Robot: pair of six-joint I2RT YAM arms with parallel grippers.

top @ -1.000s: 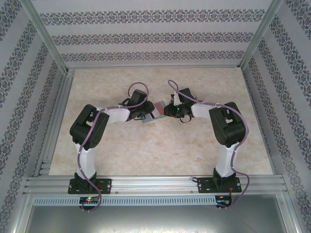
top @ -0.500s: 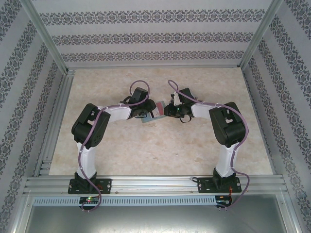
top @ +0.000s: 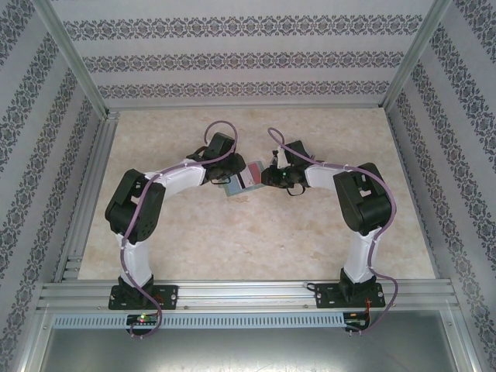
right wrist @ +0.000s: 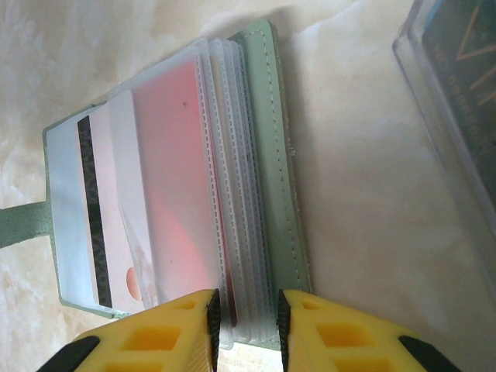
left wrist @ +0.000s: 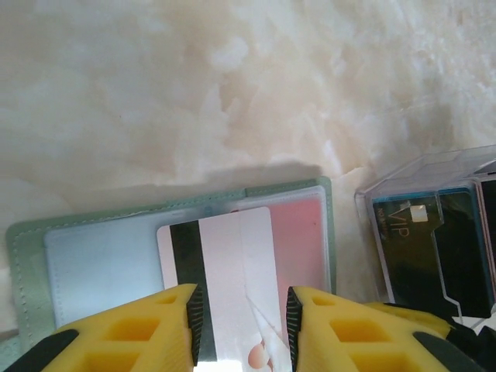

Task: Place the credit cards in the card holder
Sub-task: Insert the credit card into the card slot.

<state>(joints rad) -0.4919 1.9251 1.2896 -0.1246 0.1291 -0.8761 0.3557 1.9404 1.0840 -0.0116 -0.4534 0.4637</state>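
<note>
The pale green card holder (left wrist: pixel 23 256) lies open on the table, its clear sleeves showing. A pale card with a black stripe (left wrist: pixel 225 256) lies in a sleeve of its left page. My left gripper (left wrist: pixel 242 310) hovers over that card's near end, jaws narrowly open, pinching nothing. Dark credit cards (left wrist: pixel 434 248) sit in a clear box just right of the holder. My right gripper (right wrist: pixel 244 318) is shut on the near end of the holder's sleeve stack (right wrist: pixel 240 232) beside the green cover (right wrist: pixel 271 155). In the top view the holder (top: pixel 249 172) lies between both wrists.
The clear plastic card box (right wrist: pixel 457 77) stands close to the holder's right edge. Bare marble tabletop (top: pixel 248 240) stretches in front of the arms. Patterned walls and metal frame rails (top: pixel 85 186) bound the table on three sides.
The left arm's elbow has swung left and its wrist has shifted a little farther back, leaving more of the holder uncovered. The right arm has not moved.
</note>
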